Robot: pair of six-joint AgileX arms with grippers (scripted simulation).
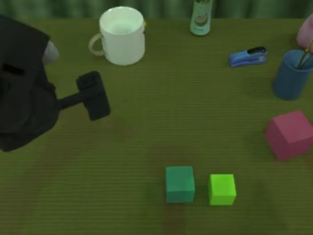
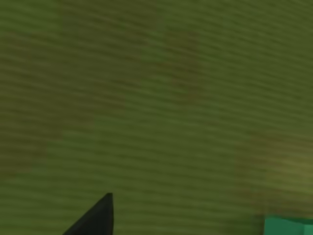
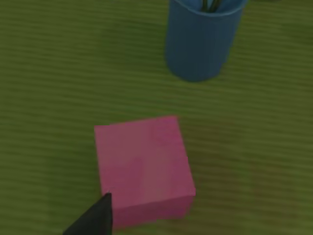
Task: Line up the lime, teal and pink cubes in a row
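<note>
top view showed teal [image 1: 180,183] and lime [image 1: 222,189] side by side near the front edge, pink cube [image 1: 290,133] well apart at the right edge by the blue cup [image 1: 292,74], left gripper [image 1: 93,95] raised at the left, holding nothing, finger gap unreadable. left wrist view caught only bare cloth and a teal corner. right wrist view hung over pink, right gripper's [image 3: 93,218] spread unreadable too; risked shoving pink off the edge or bumping the cup, though open cloth lay right of lime.

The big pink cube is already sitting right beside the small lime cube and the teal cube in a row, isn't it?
Not quite. The plain magenta-pink cube sits apart, near the table's right edge by the blue cup. Only the teal cube and lime cube sit side by side, as the top view shows.
</note>
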